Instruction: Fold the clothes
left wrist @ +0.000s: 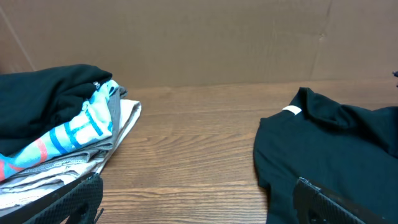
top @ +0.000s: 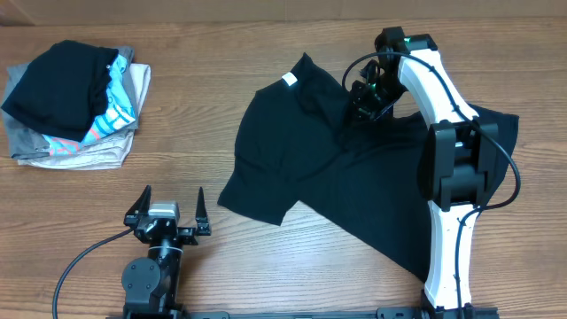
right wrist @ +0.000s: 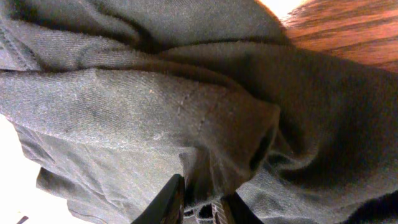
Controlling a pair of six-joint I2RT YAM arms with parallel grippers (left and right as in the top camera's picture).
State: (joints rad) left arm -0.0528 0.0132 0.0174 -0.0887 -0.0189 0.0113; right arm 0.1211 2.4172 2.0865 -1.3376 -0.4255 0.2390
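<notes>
The clothes are a black T-shirt point(top: 354, 177) lying crumpled and spread across the middle and right of the table, its white neck label point(top: 289, 80) facing up. My right gripper point(top: 366, 97) is down on the shirt's upper part, near the collar. In the right wrist view, the right gripper point(right wrist: 199, 194) has a raised fold of the T-shirt point(right wrist: 186, 112) pinched between its fingers. My left gripper point(top: 168, 211) stands open near the front edge, left of the shirt, with nothing in it. The left wrist view shows the left gripper point(left wrist: 199, 211) over bare wood, with the T-shirt point(left wrist: 336, 149) to its right.
A pile of folded garments point(top: 75, 106), black on top of turquoise-patterned and grey ones, sits at the far left; the pile point(left wrist: 56, 124) also fills the left of the left wrist view. A brown cardboard wall point(left wrist: 199, 37) runs behind the table.
</notes>
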